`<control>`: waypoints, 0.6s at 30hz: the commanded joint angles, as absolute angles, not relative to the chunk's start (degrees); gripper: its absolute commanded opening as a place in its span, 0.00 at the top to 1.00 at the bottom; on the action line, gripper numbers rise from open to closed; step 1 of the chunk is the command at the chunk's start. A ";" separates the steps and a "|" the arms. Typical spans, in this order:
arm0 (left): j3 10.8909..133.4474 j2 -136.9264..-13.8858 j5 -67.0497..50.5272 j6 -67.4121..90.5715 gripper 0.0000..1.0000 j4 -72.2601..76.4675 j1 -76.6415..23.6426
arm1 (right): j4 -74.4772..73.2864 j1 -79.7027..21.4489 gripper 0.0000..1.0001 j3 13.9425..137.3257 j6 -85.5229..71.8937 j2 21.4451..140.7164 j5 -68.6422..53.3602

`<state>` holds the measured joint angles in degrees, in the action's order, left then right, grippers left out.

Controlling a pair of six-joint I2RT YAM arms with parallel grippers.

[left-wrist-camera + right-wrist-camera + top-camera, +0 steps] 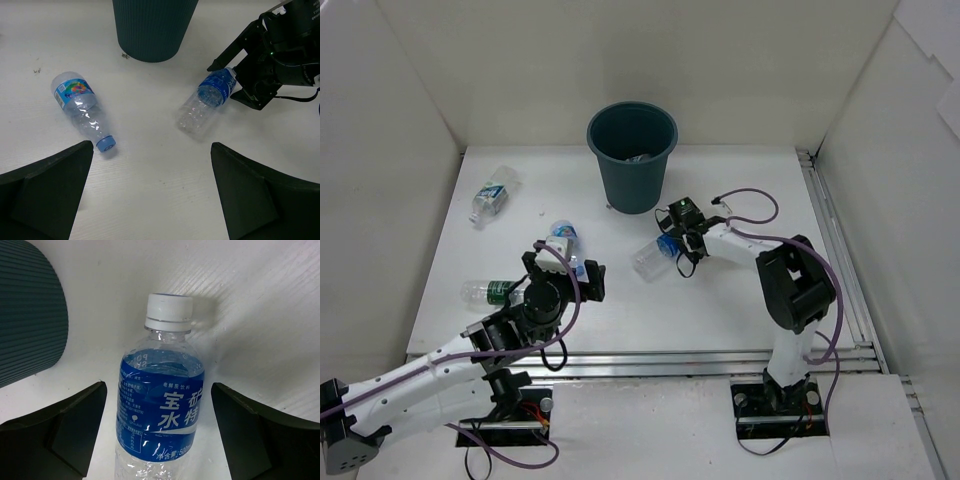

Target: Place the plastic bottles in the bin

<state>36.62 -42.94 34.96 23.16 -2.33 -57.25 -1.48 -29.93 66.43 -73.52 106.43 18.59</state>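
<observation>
The bin (632, 160) stands upright at the back centre, with something pale inside it. A clear bottle with a blue label (160, 405) and a white cap lies on the table between the fingers of my right gripper (157, 390), which is open with a gap on each side. This bottle (655, 256) lies just in front of the bin (27, 315). My left gripper (152, 145) is open over bare table. A blue-capped bottle (80, 107) lies ahead to its left, and the blue-label bottle (207, 100) ahead to its right.
A green-label bottle (490, 291) lies left of my left gripper (565, 268). Another bottle (490, 193) lies at the far left near the wall. White walls close in the table on three sides. A metal rail (830, 230) runs along the right edge.
</observation>
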 commanded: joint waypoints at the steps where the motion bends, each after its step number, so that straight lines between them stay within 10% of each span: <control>1: 38.14 -42.71 36.12 22.68 0.00 0.26 -56.87 | -0.26 -29.44 0.18 68.55 -74.53 106.17 19.78; 18: 37.88 -42.10 36.30 22.59 0.00 0.26 -56.87 | 7.37 -29.09 0.51 63.64 -70.23 101.44 20.12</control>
<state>36.62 -42.26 35.00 23.16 -2.33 -57.25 3.97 -29.56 64.82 -72.27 107.09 17.96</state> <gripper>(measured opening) 0.996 0.560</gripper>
